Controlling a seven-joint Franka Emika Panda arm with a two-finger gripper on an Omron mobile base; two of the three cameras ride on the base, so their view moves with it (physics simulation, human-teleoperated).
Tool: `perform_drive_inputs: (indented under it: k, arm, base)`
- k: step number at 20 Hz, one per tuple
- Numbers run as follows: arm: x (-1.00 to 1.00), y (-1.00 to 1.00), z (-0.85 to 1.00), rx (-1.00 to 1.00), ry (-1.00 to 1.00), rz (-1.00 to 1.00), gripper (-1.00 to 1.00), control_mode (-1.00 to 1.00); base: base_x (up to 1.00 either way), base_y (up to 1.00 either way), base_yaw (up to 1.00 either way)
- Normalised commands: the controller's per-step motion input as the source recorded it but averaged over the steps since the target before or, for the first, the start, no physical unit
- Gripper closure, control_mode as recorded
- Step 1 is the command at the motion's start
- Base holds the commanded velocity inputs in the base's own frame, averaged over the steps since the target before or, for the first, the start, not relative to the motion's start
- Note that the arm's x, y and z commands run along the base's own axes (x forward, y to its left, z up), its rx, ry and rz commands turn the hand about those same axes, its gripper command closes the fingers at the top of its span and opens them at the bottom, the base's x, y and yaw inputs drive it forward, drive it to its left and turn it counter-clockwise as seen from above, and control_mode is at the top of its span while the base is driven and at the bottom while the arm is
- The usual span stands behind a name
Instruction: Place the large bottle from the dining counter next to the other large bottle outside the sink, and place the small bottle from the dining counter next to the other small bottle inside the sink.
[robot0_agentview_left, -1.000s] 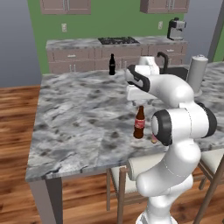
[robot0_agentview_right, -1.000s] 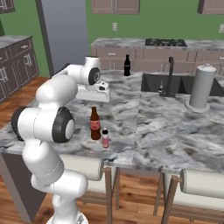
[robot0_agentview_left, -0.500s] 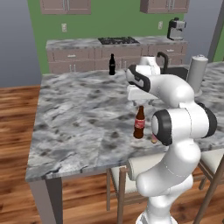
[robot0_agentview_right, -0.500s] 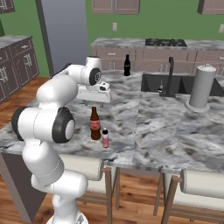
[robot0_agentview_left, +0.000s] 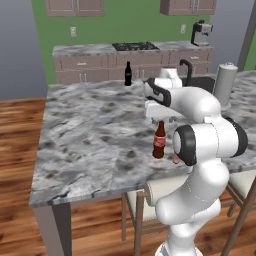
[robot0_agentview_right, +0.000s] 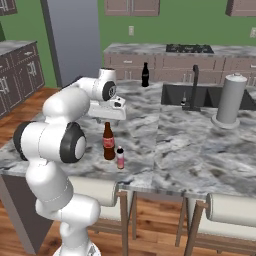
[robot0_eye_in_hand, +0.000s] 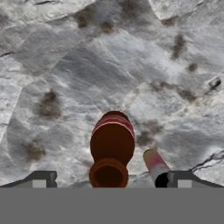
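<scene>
nothing moved; large bottle (robot0_agentview_right: 108, 142) upright

small bottle (robot0_agentview_left: 175, 159) mostly hidden behind arm; sink (robot0_agentview_left: 200, 83) contents perhaps too small

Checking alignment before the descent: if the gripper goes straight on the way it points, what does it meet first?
Probably the mouth of the tall brown glass bottle, between the open gripper's fingertips; depth is unclear.

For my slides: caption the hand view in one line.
Looking straight down between open fingers at the large bottle and, beside it, the small bottle, both on the marbled counter.
</scene>
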Motion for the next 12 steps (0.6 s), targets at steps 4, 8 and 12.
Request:
perform_drive_inputs:
  k: [4, 8, 12]
  arm:
    - [0.0, 0.0, -0.08, 0.0, 0.0, 0.0, -1.0, -1.0]
    - [0.0, 0.0, -0.16, 0.0, 0.0, 0.0, -1.0, -1.0]
    - [0.01, 0.0, -0.2, 0.0, 0.0, 0.0, -1.0, -1.0]
  base:
    - [0.0, 0.0, 0.0]
    - [0.0, 0.0, 0.0]
    - [0.0, 0.0, 0.0]
